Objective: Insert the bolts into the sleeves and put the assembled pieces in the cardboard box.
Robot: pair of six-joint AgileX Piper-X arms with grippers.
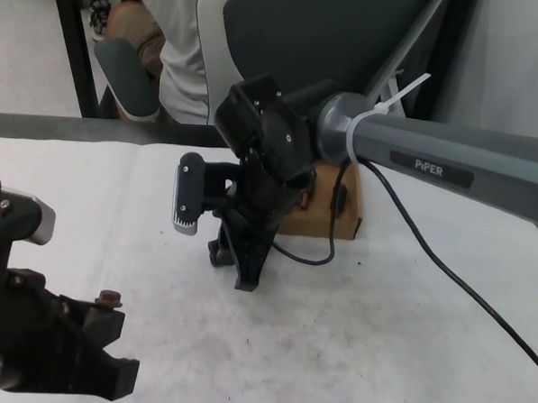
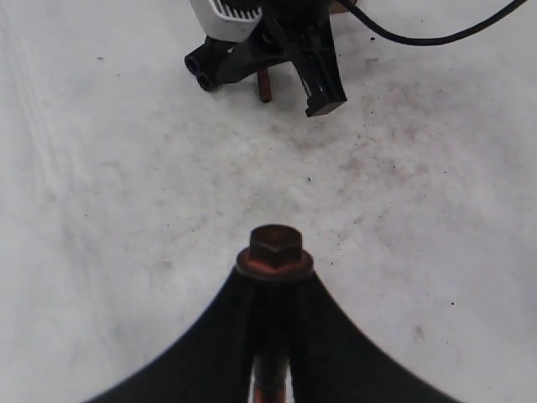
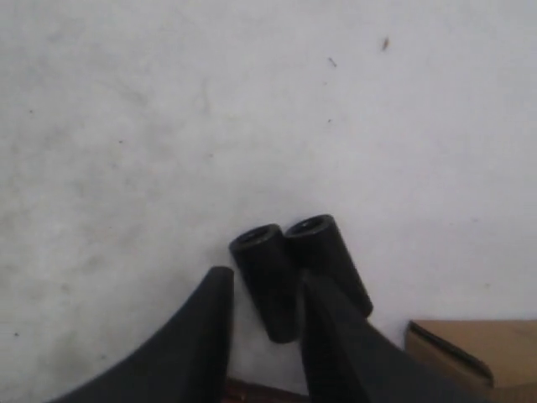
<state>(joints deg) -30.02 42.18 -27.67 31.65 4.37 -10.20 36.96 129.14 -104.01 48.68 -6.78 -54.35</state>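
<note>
Pinching left jaws: mine, pressed together on the shank of the bolt; held low over the near left part of the counter
Bolt: rust-brown; hex head and flange standing clear past my fingertips; shank running back between them
Right jaws: mine, spread; pointed down at mid-counter, straddling the first sleeve; one finger stands slightly off it with a sliver of counter between; whether the other presses it, I cannot tell
First sleeve: black; lying on the counter, open end facing away from my right wrist
Second sleeve: black; lying side by side with the first and touching it; outside the right jaws
Cardboard box: brown; on the counter just behind my right arm, near both sleeves; contents hidden
Cable: black; trailing from the right arm across the counter
Spacing: left jaws and bolt well apart from sleeves and box
</note>
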